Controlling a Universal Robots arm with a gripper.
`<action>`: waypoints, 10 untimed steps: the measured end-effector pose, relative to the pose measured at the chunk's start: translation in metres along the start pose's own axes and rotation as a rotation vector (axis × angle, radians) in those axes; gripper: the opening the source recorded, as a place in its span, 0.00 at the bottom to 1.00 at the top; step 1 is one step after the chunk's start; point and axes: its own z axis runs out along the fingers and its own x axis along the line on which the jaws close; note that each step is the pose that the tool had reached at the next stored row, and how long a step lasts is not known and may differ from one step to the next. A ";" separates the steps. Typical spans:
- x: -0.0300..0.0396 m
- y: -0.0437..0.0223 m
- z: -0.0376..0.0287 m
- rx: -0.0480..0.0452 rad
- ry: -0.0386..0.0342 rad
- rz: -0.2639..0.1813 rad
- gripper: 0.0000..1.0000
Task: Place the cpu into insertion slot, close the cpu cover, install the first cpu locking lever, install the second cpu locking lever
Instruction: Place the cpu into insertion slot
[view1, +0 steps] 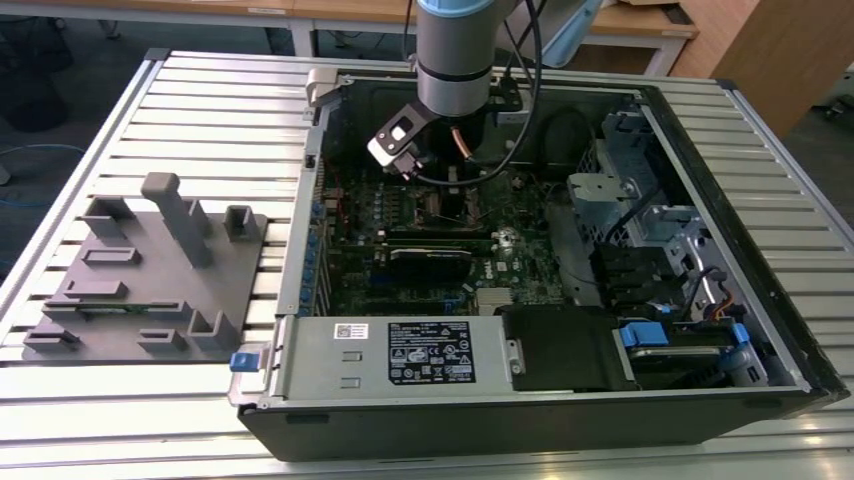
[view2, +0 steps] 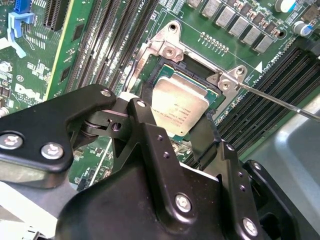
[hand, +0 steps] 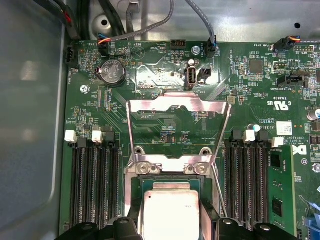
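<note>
cpu (hand: 172, 212) clamped in tool (view2: 176, 114) at insertion slot (hand: 170, 177); cpu cover (hand: 177, 104) upright.

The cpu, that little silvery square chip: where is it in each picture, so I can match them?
Exterior view: too small to pick out; look under the arm, at the insertion slot.
Second wrist view: the cpu lies within the slot's silvery rim.
First wrist view: the cpu lies between the memory slots, beside the opened cpu cover.
Shared landmark: the insertion slot.
</note>
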 end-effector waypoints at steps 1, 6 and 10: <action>-0.0004 0.0000 0.0000 0.0000 0.0000 0.000 0.54; -0.0042 0.0002 -0.0019 0.0001 0.0002 0.000 0.54; -0.0041 0.0006 -0.0063 -0.0001 0.0009 0.000 0.54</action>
